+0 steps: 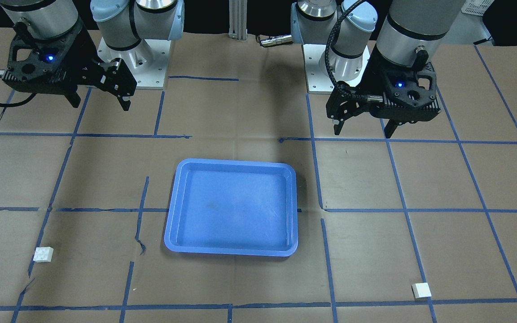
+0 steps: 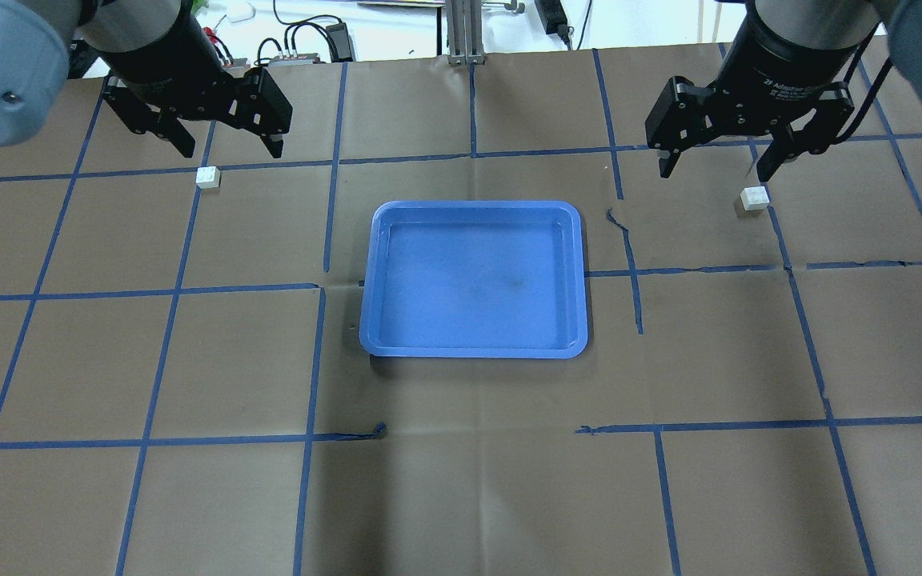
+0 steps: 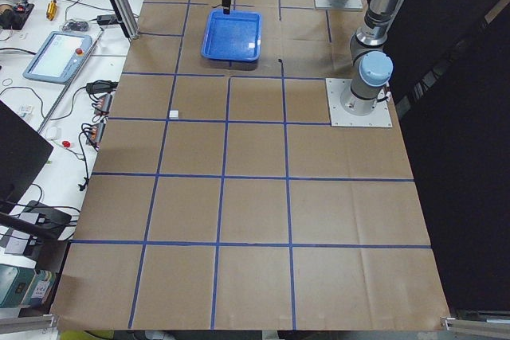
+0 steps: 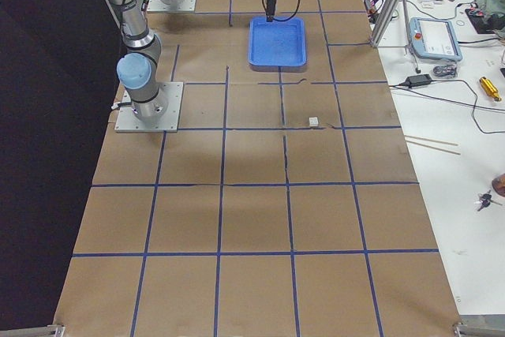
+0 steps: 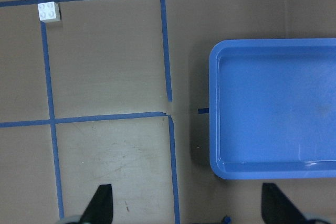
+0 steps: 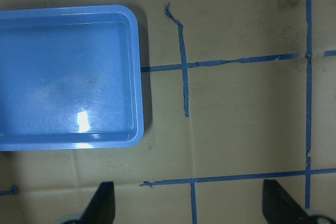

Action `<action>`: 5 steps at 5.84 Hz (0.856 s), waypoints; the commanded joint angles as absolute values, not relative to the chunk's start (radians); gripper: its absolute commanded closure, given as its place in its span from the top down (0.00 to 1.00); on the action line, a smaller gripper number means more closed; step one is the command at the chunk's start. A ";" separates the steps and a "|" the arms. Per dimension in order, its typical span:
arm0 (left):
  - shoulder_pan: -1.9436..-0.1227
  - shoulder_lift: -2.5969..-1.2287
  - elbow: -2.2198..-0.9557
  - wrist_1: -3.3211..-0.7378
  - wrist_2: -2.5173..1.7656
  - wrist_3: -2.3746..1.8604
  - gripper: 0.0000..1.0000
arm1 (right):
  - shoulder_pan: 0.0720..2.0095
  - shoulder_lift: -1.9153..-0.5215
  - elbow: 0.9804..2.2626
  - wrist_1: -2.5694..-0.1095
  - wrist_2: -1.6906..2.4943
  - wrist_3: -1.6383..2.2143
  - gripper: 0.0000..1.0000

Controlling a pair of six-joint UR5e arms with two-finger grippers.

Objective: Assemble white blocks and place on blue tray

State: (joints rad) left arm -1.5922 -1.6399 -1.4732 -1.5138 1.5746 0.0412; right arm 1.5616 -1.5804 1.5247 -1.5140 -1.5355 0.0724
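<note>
Tray: a blue tray [image 2: 473,280] of smooth plastic is set at the middle of the table. It is rectangular, with rounded corners, a raised rim and a shallow, flat, scuffed bottom.
Left white block [image 2: 207,177]: a small square brick with four round studs on top. In the overhead view it is seen at about 10 o'clock from the tray, well apart from it.
Right white block [image 2: 754,198]: the same shape, seen at about 2 o'clock from the tray, just beside a tape line.
Left claw [image 2: 230,148]: black, two-fingered, spread wide with nothing gripped, and held above the table.
Right claw [image 2: 714,172]: likewise spread wide and holding nothing, raised off the table.
Table [image 2: 469,480]: covered in matte, creased brown paper and marked with a grid of blue tape, wrinkled in places.
</note>
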 commanded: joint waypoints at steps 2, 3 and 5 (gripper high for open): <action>-1.591 -1.643 -1.477 -1.506 1.578 0.043 0.99 | 1.562 -1.582 1.525 -1.514 -1.536 0.074 1.00; -1.586 -1.643 -1.479 -1.506 1.580 0.043 0.99 | 1.562 -1.582 1.525 -1.514 -1.536 0.074 1.00; -1.585 -1.640 -1.479 -1.506 1.580 0.048 0.99 | 1.562 -1.580 1.526 -1.508 -1.536 0.072 1.00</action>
State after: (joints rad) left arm -1.5859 -1.6420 -1.4786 -1.5064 1.5799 0.0451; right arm 1.5616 -1.5812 1.5259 -1.5122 -1.5355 0.0732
